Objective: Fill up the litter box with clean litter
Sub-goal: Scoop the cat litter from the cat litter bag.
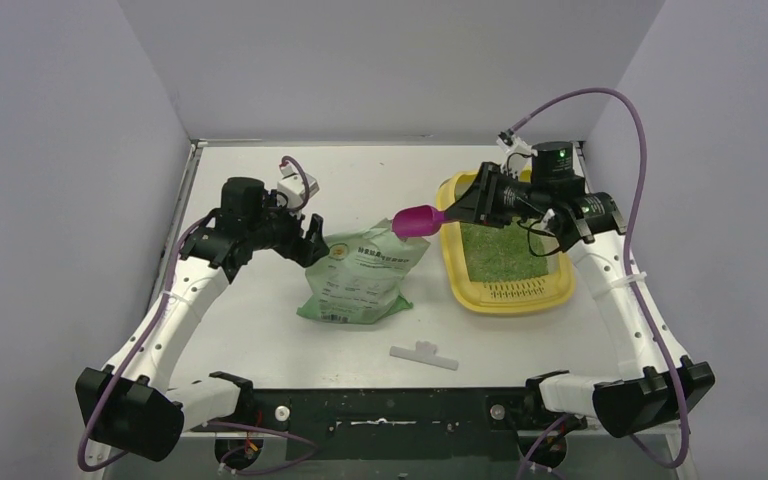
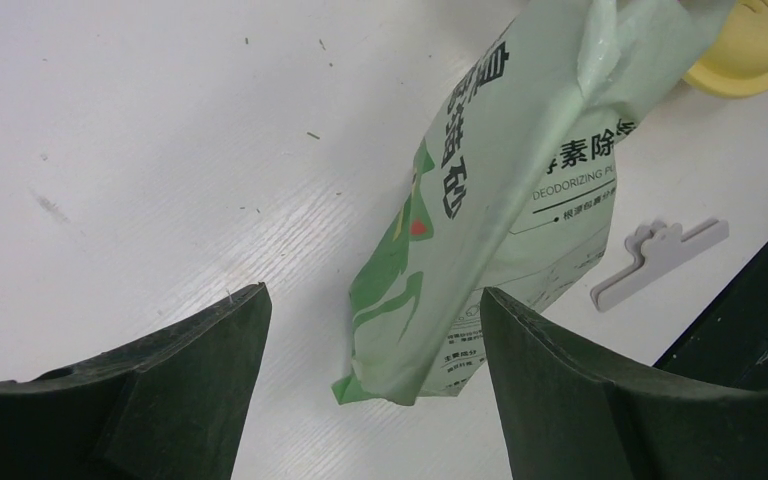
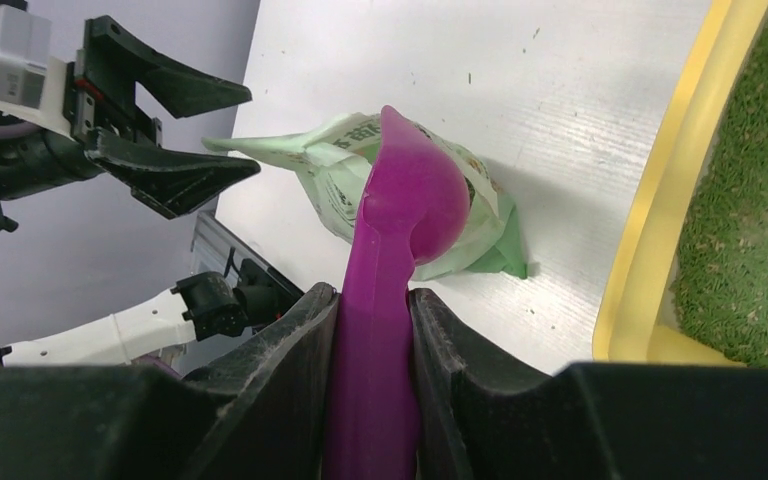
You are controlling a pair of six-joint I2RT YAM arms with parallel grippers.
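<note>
A magenta scoop [image 3: 400, 250] is gripped by its handle in the right jaws, near the top of the green bag [image 1: 360, 275] on the counter [image 1: 260, 330]; the left jaws stand wide and empty beside it. The yellow litter box [image 1: 457, 270] (green litter [image 1: 505, 250] inside) lies just right. The bag's mouth is best steadied before dipping.

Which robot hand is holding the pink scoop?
The right gripper: it is clamped on the handle of the magenta scoop. The left gripper is open and holds nothing, next to the green bag.
</note>
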